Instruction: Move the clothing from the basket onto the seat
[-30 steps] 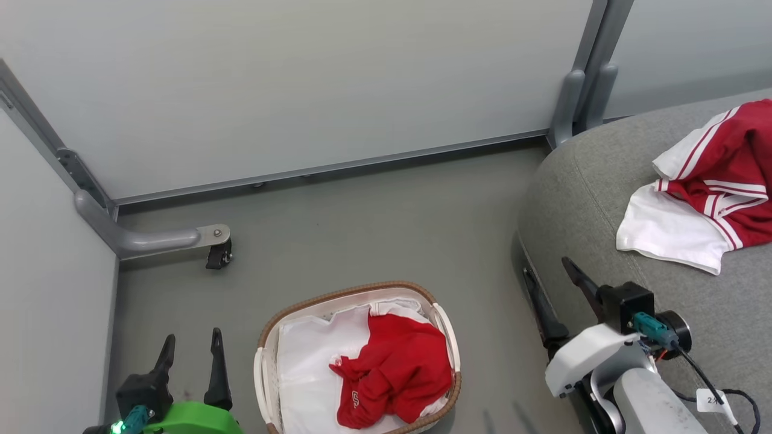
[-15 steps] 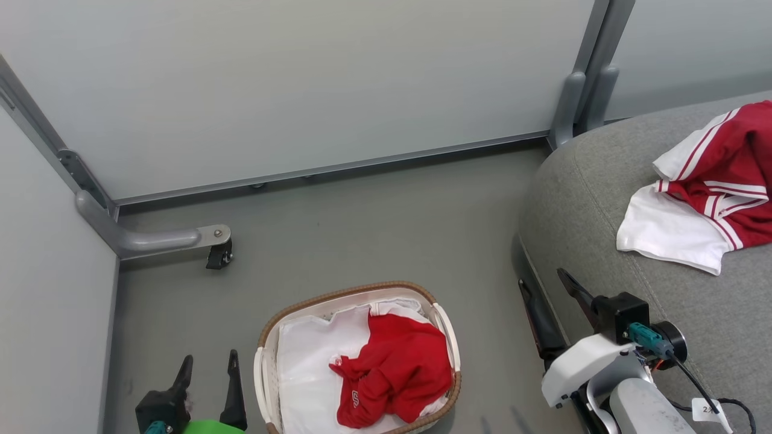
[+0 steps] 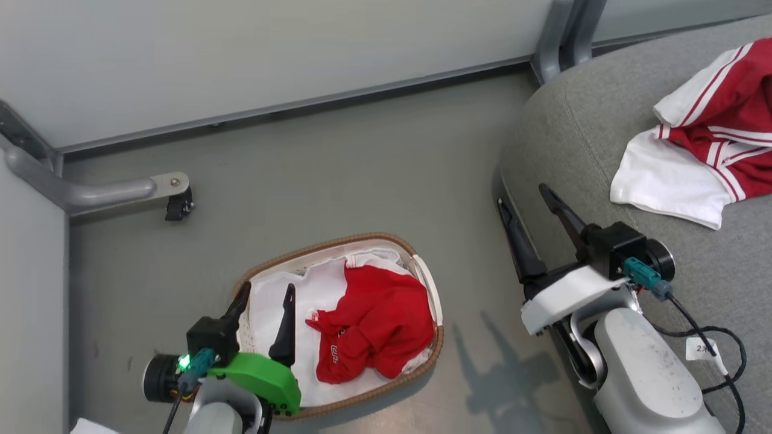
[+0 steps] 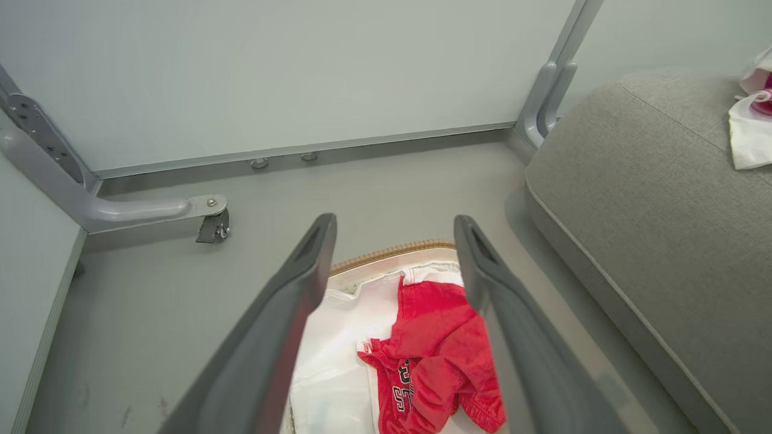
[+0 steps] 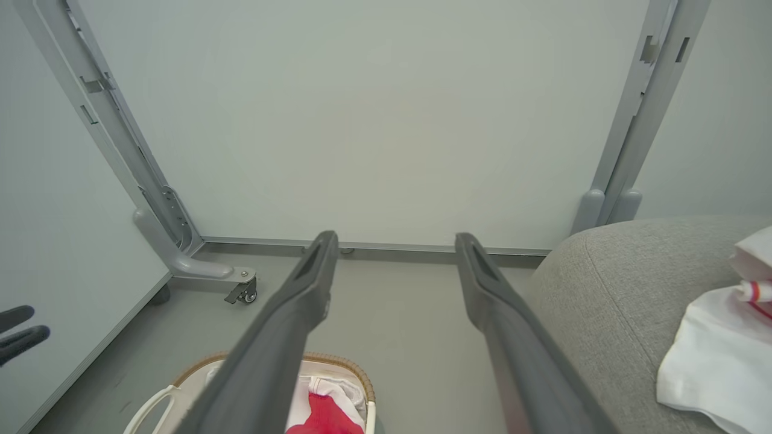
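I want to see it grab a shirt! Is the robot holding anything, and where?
Nothing is held. The left fingers are spread near the basket, the right fingers by the seat, both empty.

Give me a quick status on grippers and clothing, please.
Left gripper open at white perforated brown-rimmed basket. Right gripper open beside grey fabric seat. Red jersey in basket, red-and-white jersey on seat. Nothing obstructing.

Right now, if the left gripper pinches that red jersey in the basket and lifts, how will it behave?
The red jersey lies crumpled in folds, so it will probably hang limp and unfurl. It looks thin, so likely light. It rests on the white liner sheet, which might drag up too.
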Controlling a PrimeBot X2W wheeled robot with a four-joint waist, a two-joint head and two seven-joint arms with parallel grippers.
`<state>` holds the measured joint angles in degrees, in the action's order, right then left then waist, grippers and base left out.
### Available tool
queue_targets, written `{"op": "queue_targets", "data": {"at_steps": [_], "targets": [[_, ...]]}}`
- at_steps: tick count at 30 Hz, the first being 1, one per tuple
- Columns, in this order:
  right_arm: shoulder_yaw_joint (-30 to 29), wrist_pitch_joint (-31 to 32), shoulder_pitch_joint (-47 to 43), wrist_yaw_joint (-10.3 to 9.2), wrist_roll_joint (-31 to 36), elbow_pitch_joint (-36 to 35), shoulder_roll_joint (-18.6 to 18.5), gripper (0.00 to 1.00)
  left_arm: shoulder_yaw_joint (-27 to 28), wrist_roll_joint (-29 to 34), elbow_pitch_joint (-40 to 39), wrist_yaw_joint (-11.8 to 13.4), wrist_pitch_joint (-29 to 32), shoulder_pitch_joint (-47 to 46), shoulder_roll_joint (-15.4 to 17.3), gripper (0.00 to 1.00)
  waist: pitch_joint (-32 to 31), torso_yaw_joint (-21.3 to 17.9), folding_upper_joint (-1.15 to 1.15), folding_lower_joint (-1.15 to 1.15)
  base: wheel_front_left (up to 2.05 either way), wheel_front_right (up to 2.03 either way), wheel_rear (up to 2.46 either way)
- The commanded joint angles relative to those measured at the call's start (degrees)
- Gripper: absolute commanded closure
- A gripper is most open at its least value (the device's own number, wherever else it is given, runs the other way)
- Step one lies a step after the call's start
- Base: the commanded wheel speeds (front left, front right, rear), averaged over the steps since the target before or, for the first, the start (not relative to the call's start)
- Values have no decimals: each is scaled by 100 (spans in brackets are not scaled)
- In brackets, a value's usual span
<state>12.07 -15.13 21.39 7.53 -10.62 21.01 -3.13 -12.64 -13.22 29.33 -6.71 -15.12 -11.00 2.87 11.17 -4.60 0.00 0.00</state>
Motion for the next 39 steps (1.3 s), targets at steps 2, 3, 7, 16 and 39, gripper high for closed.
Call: {"op": "queue_targets", "data": {"at_steps": [2, 3, 7, 16, 39], "targets": [[7, -3, 181, -8, -4, -110, -3, 0, -36, 80, 70, -34, -5, -290, 15, 0, 732, -418, 0, 0, 0, 0, 0], [22, -3, 245, -8, -11, -161, 2, 0, -51, 114, 120, -48, -5, -384, 16, 0, 856, -469, 0, 0, 0, 0, 0], [99, -3, 471, -8, -79, -365, 14, 0, -130, 216, 312, -82, -5, -735, 18, 0, 1281, -638, 0, 0, 0, 0, 0], [401, -3, 957, -8, -367, -799, 17, 0, -595, 89, 711, -86, -5, -1401, 312, 0, 2226, -991, 0, 0, 0, 0, 0], [763, -3, 1337, -8, -585, -1252, 14, 0, -2650, -495, 2097, -86, -5, -2452, 903, 0, 3285, -1337, 0, 0, 0, 0, 0]]}}
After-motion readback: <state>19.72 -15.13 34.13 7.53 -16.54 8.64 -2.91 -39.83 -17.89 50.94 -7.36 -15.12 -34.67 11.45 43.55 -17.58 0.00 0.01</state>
